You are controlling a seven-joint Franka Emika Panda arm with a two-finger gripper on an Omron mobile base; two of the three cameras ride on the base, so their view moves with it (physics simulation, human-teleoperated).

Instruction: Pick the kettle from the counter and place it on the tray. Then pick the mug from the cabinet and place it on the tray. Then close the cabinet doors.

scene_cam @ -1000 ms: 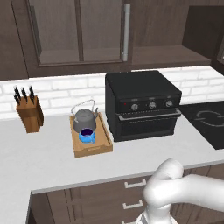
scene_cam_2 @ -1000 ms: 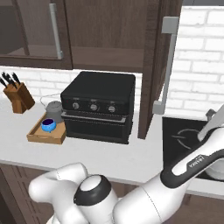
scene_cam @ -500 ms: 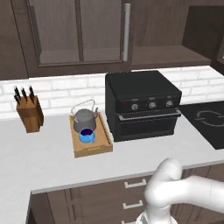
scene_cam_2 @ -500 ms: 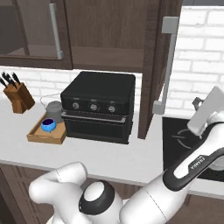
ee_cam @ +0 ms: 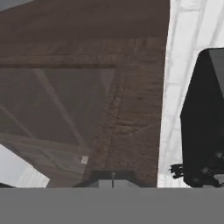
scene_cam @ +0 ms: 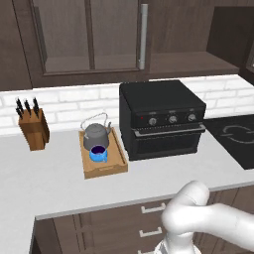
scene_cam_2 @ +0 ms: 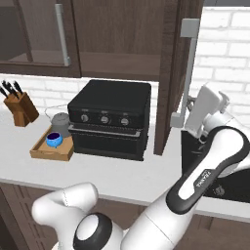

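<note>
The kettle (scene_cam: 95, 136) sits upright in the back half of the tray (scene_cam: 103, 168), its arched wire handle rising above the lid, and its spout cannot be made out clearly. The mug (scene_cam: 98, 154) stands upright just in front of the kettle, touching or nearly touching it, in the middle of the tray. The tray lies flat on the counter (scene_cam: 44, 178) with its long axis running from the counter's front edge toward the brick wall, just to the left of the black toaster oven (scene_cam: 161, 119) and well right of the knife block (scene_cam: 33, 127) near the back edge. In the right base view the kettle (scene_cam_2: 60, 120), mug (scene_cam_2: 53, 140) and tray (scene_cam_2: 50, 152) show in the same order beside the oven's left side. Above the counter, the cabinet (scene_cam: 99, 39) has its left door (scene_cam: 89, 34) flat and shut; the right door (scene_cam_2: 176, 73) stands swung out edge-on, its vertical silver bar handle (scene_cam_2: 187, 68) facing right. The gripper (scene_cam_2: 191, 105) is beside the lower end of that handle with its jaws fully closed, and whether it touches the door cannot be told. In the hand view the brown door frame and smoky glass panel (ee_cam: 61, 113) lie close ahead.
</note>
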